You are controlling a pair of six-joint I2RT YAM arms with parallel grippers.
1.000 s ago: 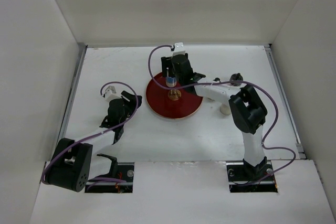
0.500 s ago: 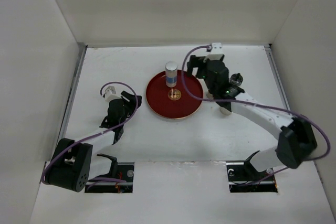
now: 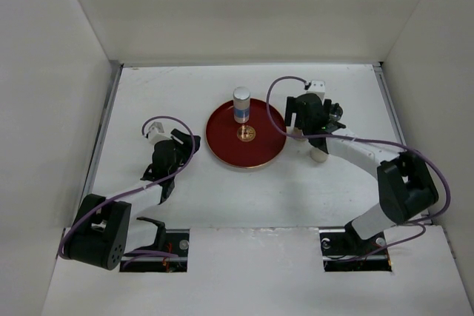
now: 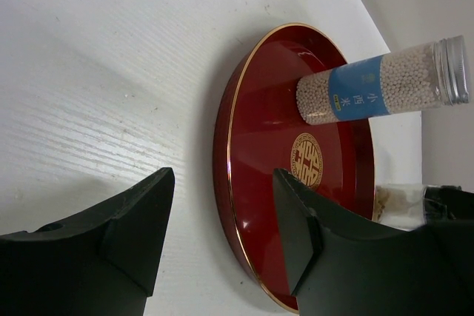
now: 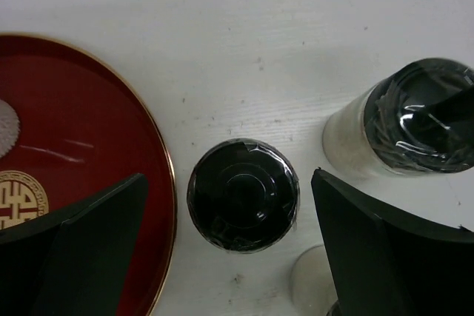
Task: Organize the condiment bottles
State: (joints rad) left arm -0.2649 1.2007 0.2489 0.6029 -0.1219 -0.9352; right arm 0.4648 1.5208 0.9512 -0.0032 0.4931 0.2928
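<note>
The tall white bottle with a blue band (image 3: 241, 104) stands free on the far part of the red tray (image 3: 261, 152). In the left wrist view the tall bottle (image 4: 374, 86) rises from the tray (image 4: 259, 131). My right gripper (image 3: 300, 127) hangs open just right of the tray. Straight below it, a dark-capped shaker (image 5: 243, 195) sits on the table between the spread fingers of the right gripper (image 5: 228, 183), untouched. A second dark-capped shaker (image 5: 418, 116) stands to its right, and a pale one (image 5: 315, 283) is partly hidden. My left gripper (image 4: 222, 183) is open and empty, left of the tray.
White walls close in the table on the left, back and right. The tray's rim (image 5: 167, 183) lies close beside the shaker under my right gripper. In the top view one shaker (image 3: 335, 112) and a pale one (image 3: 318, 155) flank the right arm.
My right gripper let go of the tall bottle on the tray, opened wide and swung right to hang over the shakers. The left arm has not moved.
</note>
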